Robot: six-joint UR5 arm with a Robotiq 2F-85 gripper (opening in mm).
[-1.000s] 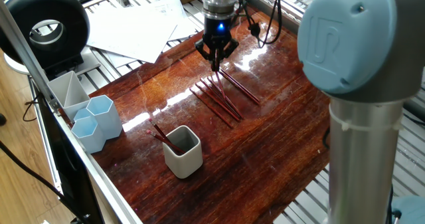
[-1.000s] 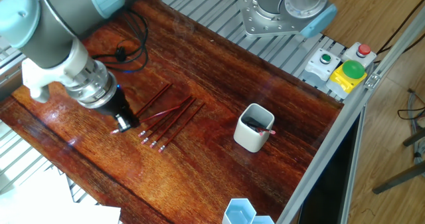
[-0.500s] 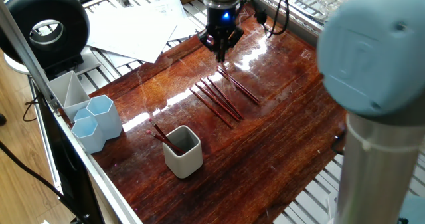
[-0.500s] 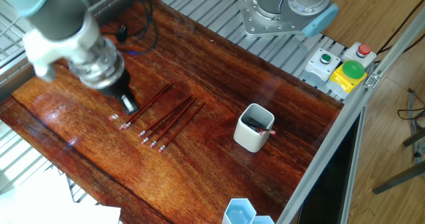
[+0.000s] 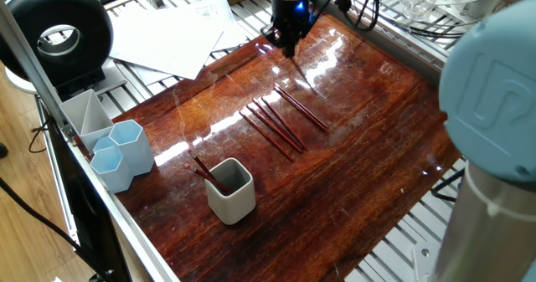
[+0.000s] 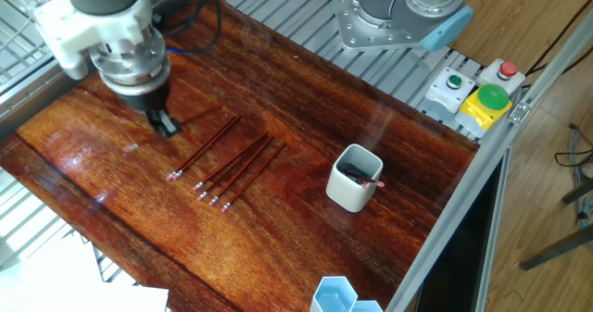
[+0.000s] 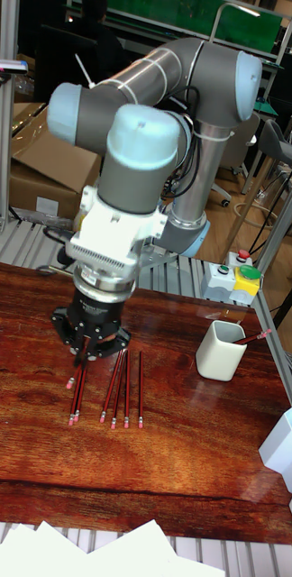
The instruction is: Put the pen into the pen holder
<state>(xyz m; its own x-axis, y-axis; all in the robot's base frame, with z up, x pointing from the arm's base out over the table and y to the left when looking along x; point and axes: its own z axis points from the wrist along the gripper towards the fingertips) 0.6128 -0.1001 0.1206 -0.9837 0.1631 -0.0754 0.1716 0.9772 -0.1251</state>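
Several red pens (image 5: 285, 119) (image 6: 232, 164) (image 7: 119, 388) lie side by side in the middle of the dark wooden table (image 5: 360, 173). The off-white pen holder (image 5: 233, 200) (image 6: 350, 193) (image 7: 216, 356) stands near the table's edge, with red pens (image 5: 201, 169) sticking out of it. My gripper (image 5: 291, 48) (image 6: 166, 127) (image 7: 85, 347) points down just beyond the pens' ends, on the side away from the holder. Its fingers look shut. A red pen shows between them.
Two pale blue hexagonal cups (image 5: 126, 148) and a grey tray (image 5: 84, 115) stand at the table's corner. Loose papers (image 5: 172, 31) and a black ring lamp (image 5: 54, 31) lie off the table. A button box (image 6: 482, 94) sits by the arm's base (image 6: 389, 16).
My gripper has moved mostly upward, away from the table. The pens on the table have not moved.
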